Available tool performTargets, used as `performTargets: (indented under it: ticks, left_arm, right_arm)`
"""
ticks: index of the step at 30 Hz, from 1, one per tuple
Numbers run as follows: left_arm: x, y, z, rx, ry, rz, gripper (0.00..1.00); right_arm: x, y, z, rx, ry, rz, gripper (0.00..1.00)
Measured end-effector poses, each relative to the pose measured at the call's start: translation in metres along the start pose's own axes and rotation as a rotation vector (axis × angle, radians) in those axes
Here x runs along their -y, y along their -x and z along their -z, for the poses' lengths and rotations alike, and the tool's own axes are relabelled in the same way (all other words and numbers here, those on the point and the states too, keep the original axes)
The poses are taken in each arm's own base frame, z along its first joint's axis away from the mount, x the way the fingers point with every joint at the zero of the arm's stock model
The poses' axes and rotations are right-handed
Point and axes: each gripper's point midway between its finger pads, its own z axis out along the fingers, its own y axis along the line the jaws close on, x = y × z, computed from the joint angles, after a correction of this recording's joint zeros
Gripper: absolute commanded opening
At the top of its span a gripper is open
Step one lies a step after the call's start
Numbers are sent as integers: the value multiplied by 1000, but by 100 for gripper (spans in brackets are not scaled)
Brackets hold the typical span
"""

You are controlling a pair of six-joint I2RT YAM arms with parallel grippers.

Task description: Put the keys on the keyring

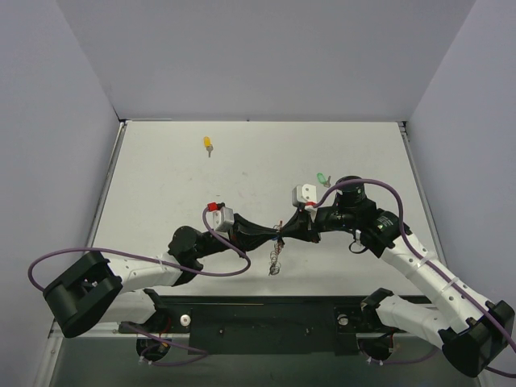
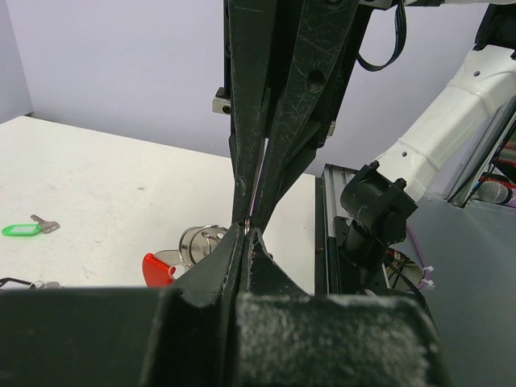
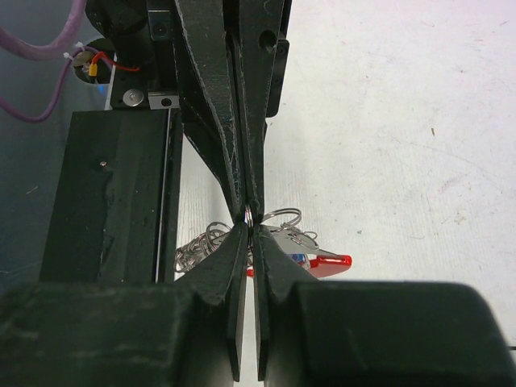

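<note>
Keyring, one, plus one yellow key and one green key

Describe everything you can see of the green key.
The green key is tiny. It has a bright green plastic head with a paler centre, and a short silver metal blade sticks out from one end. It lies flat on the white table, towards the far right, just beyond the right arm's wrist in the top view. Only the table touches it, and nothing grips it. The blade's teeth are too small to make out.
</note>
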Motion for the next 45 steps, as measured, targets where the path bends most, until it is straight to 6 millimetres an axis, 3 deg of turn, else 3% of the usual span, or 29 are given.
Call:
performTargets:
  ticks: [8, 10, 13, 15, 23, 27, 29, 32, 37, 45]
  left_arm:
    - [0, -1, 0, -2, 0, 2, 0]
    - [0, -2, 1, -6, 0, 6, 7]
    - [1, -4, 1, -13, 0, 10, 28]
    - [1, -2, 1, -7, 1, 3, 36]
    - [15, 45, 6, 103, -19, -106, 47]
    - [14, 47, 4, 57, -13, -137, 55]
    - [10, 43, 1, 2, -1, -146, 65]
    - [4, 35, -3, -78, 10, -160, 65]
    - [2, 15, -1, -169, 2, -180, 56]
    - [17, -33, -16, -276, -83, -185, 50]
  right_arm:
    - [0, -1, 0, -5, -1, -3, 0]
    - [-1, -3, 0, -13, -1, -4, 0]
    - [-2, -6, 0, -28, -2, -11, 0]
    - [-3, -8, 1, -39, -2, -16, 0]
    - [-11, -33, 9, -149, -4, -65, 0]
    - [-12, -37, 17, -204, -10, -40, 0]
    - [-12, -38, 22, -241, -9, -13, 0]
    - [-14, -38, 29, -296, 0, 36, 0]
    - [-15, -41, 41, -392, 16, 113, 0]
    - [-11, -51, 55, -508, 23, 161, 0]
